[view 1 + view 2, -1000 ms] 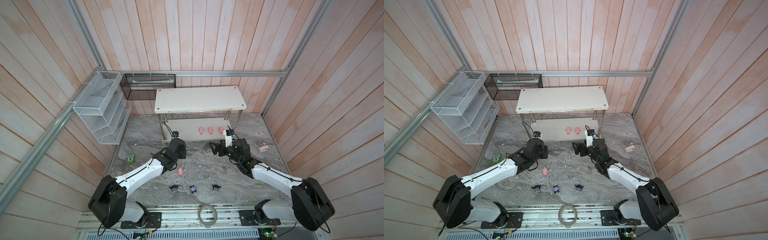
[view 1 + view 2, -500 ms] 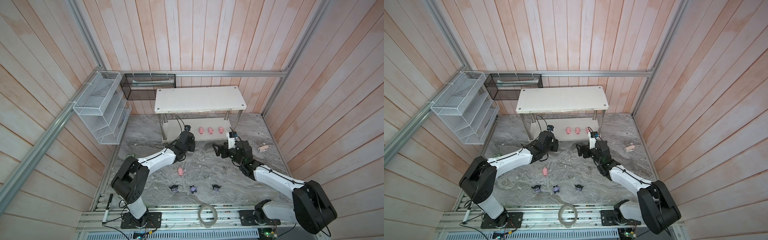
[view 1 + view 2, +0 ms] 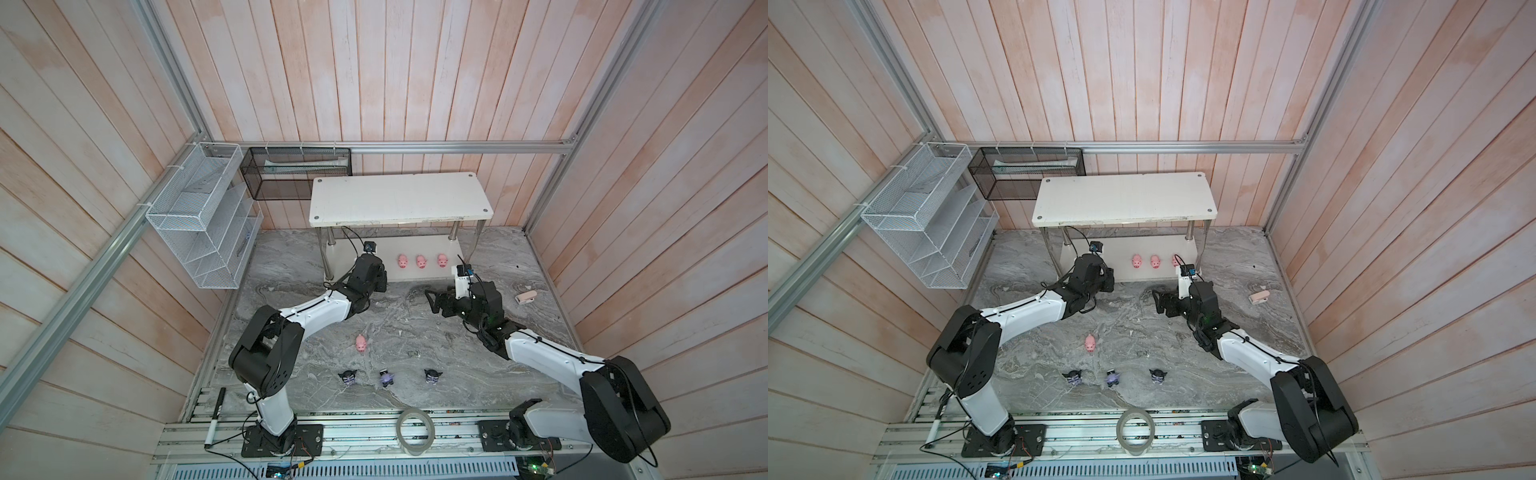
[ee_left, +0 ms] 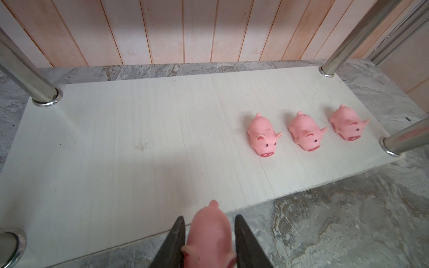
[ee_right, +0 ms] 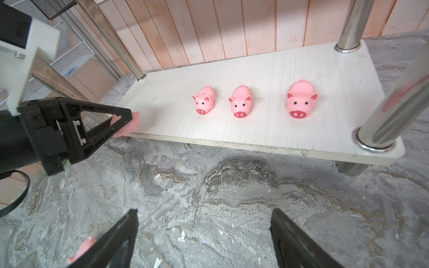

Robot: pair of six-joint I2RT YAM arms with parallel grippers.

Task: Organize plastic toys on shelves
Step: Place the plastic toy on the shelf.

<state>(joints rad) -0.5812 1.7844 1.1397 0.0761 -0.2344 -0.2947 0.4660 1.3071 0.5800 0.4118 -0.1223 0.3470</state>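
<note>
L claw (image 4: 210,224) narrow, clamped on a held pig (image 4: 209,241), w/ one finger (image 4: 177,236) each side of its body; pig's tail end points fwd, away from the claw, right at the front edge of the lower board (image 4: 116,139) of the shelves (image 3: 399,199); can't tell if pig touches the board.

Row of three pigs (image 4: 305,134) stands on that board, ahead of L claw and off toward the robot's right, well apart from the held pig; snouts face back toward the claws.

R claw (image 5: 204,212) wide open, nothing betw. its fingers; it sits over the marble table (image 5: 209,185), just short of the board's front edge, w/ the row of pigs straight ahead of it; L claw is near it, on its left.

Loose pig (image 3: 361,344) lies on the table behind L claw, toward the arm bases; three figurines (image 3: 386,377) stand further back than that, in a row betw. the two arms, apart from each other and from both claws.
</note>
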